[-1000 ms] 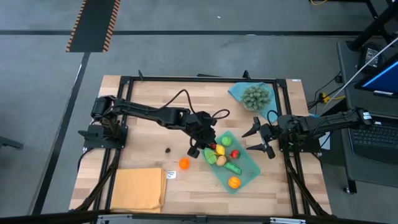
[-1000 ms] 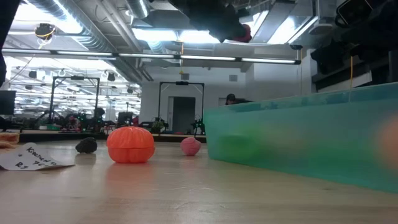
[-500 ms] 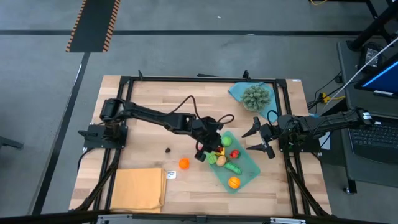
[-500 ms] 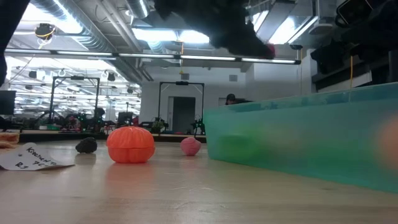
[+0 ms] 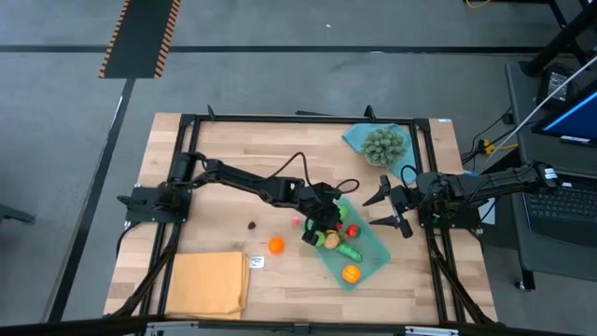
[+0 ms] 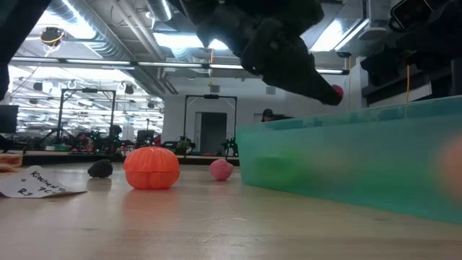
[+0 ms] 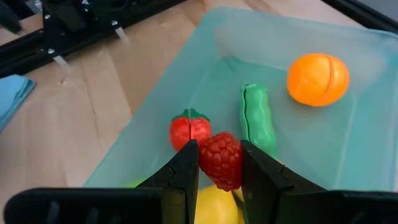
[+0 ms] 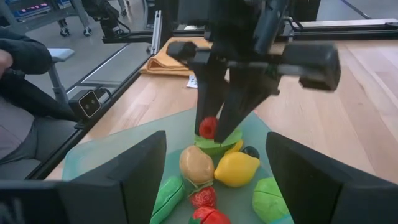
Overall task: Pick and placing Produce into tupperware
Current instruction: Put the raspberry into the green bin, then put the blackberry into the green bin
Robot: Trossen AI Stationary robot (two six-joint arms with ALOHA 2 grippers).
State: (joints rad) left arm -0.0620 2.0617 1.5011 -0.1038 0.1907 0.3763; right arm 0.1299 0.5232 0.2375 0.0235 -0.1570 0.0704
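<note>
The teal tupperware [image 5: 375, 246] sits right of the table's centre and holds several toy produce pieces: an orange [image 7: 318, 79], a green pod [image 7: 258, 121], a strawberry [image 7: 189, 129] and a lemon [image 8: 235, 169]. My left gripper [image 5: 326, 224] hovers over the container's left end, shut on a red raspberry [image 7: 221, 158]. On the wood to the left lie an orange piece [image 5: 276, 245], a pink piece [image 5: 296, 221] and a dark piece [image 5: 252, 224]. At the table's right edge my right gripper [image 5: 392, 211] waits open, holding nothing. My left gripper pinches the raspberry's two opposite sides [image 7: 205, 158] between its two fingers [image 7: 186, 168]. The fingers slant downward, coming from the table's left side. The berry [image 6: 336, 92] hangs lifted clear, just above the tupperware's rim and over the pieces inside.
A blue cloth [image 5: 354, 138] with a spiky grey-green ball [image 5: 383, 145] lies at the far right. A folded orange-yellow cloth [image 5: 210, 285] covers the near left corner, with a small paper label [image 5: 256, 262] beside it. A black frame [image 5: 308, 119] borders the table.
My left gripper has carried the raspberry down and toward the table's right, from beside the tupperware's left end to over its contents. It has stayed shut on the berry. The loose pieces on the wood have not moved.
</note>
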